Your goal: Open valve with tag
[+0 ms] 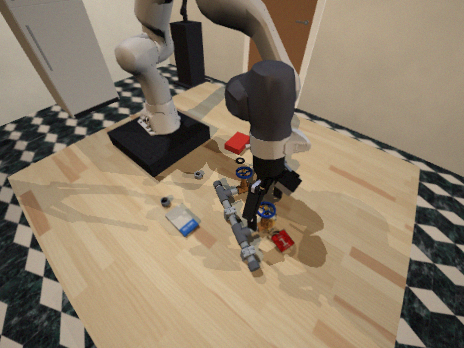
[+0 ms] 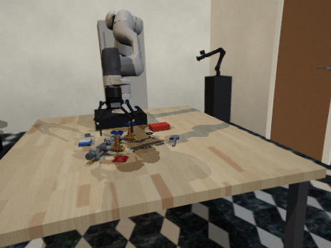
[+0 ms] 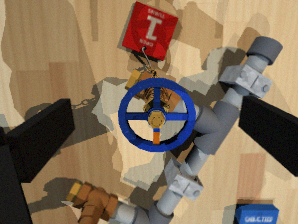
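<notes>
A grey pipe [image 1: 239,227] lies on the wooden table with two brass valves, each with a blue handwheel. The near valve [image 1: 264,211] has a red tag [image 1: 281,240] marked "1" chained to it. In the wrist view its handwheel [image 3: 156,118] is centred, with an orange mark pointing down, and the tag [image 3: 151,30] lies above it. My gripper [image 3: 157,112] is wide open straight above this wheel, one finger on each side, touching nothing. The other valve [image 1: 243,177] stands further back. In the exterior view the gripper [image 2: 115,113] hovers over the valves [image 2: 117,140].
A red block [image 1: 237,143], a black ring [image 1: 239,160], a grey nut [image 1: 198,172], a small grey fitting [image 1: 165,201] and a blue-and-white card [image 1: 183,220] lie around the pipe. The arm's black base [image 1: 159,139] stands behind. A grey tool [image 2: 174,139] lies to the right.
</notes>
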